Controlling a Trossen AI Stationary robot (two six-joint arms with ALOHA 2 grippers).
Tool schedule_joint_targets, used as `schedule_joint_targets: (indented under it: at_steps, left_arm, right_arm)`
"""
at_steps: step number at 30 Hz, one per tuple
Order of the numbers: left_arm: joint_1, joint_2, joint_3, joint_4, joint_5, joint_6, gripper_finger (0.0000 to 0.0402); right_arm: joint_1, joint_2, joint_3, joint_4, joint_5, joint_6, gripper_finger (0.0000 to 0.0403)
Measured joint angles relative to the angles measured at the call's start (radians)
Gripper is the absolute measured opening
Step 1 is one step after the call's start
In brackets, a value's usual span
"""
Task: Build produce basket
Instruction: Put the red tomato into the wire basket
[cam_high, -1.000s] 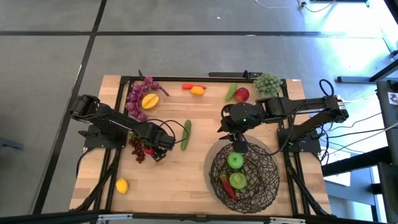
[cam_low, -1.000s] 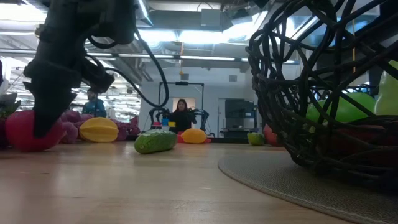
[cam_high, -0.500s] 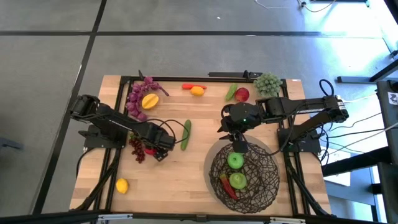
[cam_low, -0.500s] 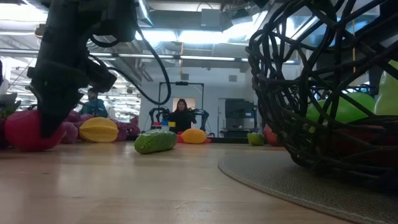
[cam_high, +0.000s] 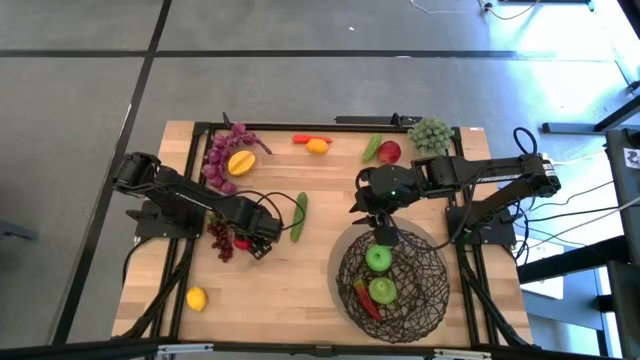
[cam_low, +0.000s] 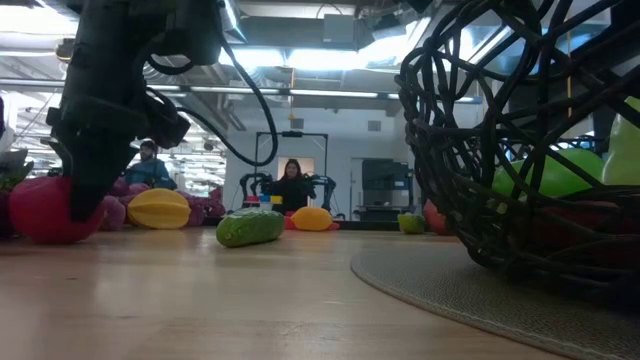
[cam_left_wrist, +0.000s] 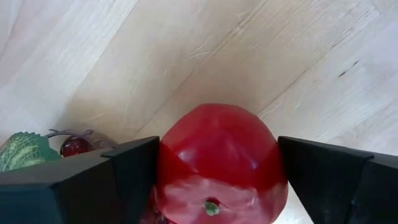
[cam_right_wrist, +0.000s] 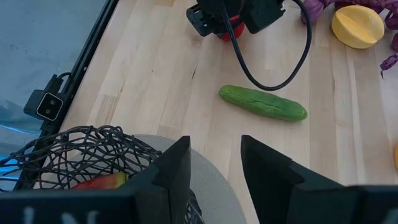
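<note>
The left pincer (cam_left_wrist: 217, 165) stands spread wide, one dark finger (cam_left_wrist: 106, 186) on each side of a glossy red apple (cam_left_wrist: 219, 158) that rests on the pale wooden surface (cam_high: 300, 275); the fingers flank the fruit closely, though whether they press it cannot be told. Just beside the apple lies a bunch of dark red grapes (cam_high: 220, 240) with a green leaf. In the low view the same apple (cam_low: 45, 210) sits on the surface under the dark arm.

The right pincer (cam_right_wrist: 214, 165) hangs over the far rim of the basket (cam_high: 392, 280), its fingers a narrow gap apart with nothing between them. The basket is a wide round bowl of dark woven twigs, open mesh, standing on a grey round mat (cam_high: 335, 262) at the right front of the surface. Inside it lie two green apples (cam_high: 378, 258) and a red chili (cam_high: 366, 302).

Between the arms lies a green cucumber (cam_high: 299, 216). Toward the far edge sit purple grapes (cam_high: 218, 160) with a yellow star fruit (cam_high: 241, 162), an orange fruit (cam_high: 317, 146), another green piece beside a red apple (cam_high: 389, 152), and green grapes (cam_high: 431, 132). A lemon (cam_high: 196, 298) lies near the left front edge. No writing can be read anywhere
</note>
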Motion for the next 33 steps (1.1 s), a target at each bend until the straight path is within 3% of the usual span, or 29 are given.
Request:
schedule_joint_targets:
  at_steps: [11,19,25,33]
  left_arm:
    - [0.000,0.000,0.012,-0.002,0.024,-0.008,0.0253]
    - [0.000,0.000,0.134,-0.013,0.023,0.019,0.0252]
    - [0.000,0.000,0.285,-0.016,0.008,0.057,0.0252]
    - [0.000,0.000,0.545,-0.011,-0.100,0.161,0.0251]
  right_arm:
    - [0.000,0.000,0.000,0.004,0.000,-0.010,0.0136]
    - [0.000,-0.046,0.000,-0.002,0.006,0.000,0.0136]
    - [0.048,-0.153,0.000,-0.078,0.166,0.033,0.0136]
    - [0.149,-0.234,0.001,-0.243,0.307,0.177,0.0136]
